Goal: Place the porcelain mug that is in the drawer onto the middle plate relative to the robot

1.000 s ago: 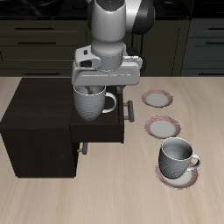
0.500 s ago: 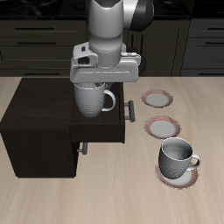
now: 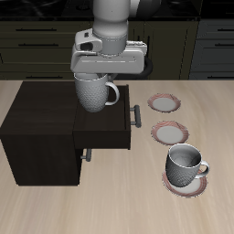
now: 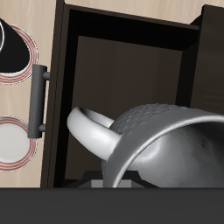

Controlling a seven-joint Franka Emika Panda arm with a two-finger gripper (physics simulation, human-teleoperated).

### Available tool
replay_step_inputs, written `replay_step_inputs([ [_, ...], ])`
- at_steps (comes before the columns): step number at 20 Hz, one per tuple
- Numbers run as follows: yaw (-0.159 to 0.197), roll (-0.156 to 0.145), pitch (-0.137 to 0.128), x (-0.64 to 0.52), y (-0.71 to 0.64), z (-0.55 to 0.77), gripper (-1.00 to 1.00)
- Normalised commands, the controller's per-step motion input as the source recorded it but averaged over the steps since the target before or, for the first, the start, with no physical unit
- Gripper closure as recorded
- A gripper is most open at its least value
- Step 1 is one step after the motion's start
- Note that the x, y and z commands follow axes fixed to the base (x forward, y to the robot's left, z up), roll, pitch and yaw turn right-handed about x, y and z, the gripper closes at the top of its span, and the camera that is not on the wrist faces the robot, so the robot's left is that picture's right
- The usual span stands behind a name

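Jaws clenched on the porcelain mug (image 3: 94, 93), gripping at its rim; gripper (image 3: 96, 77) directly above. Mug hangs clear above the open drawer (image 3: 102, 132), handle loop toward the plates. Drawer interior bare in the wrist view (image 4: 131, 83). Middle plate (image 3: 169, 133) sits unoccupied on the desk (image 3: 119, 201), between two like saucers. No legible writing or labels.

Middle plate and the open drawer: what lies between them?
Only bare tabletop between the drawer handle and the middle plate, in the exterior view.
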Motion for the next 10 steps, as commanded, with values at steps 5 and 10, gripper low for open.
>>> replay_step_inputs([
  [5, -0.004, -0.026, -0.061, -0.21, -0.02, 0.50, 1.00],
  [10, 0.002, -0.018, -0.070, -0.20, -0.01, 0.49, 1.00],
])
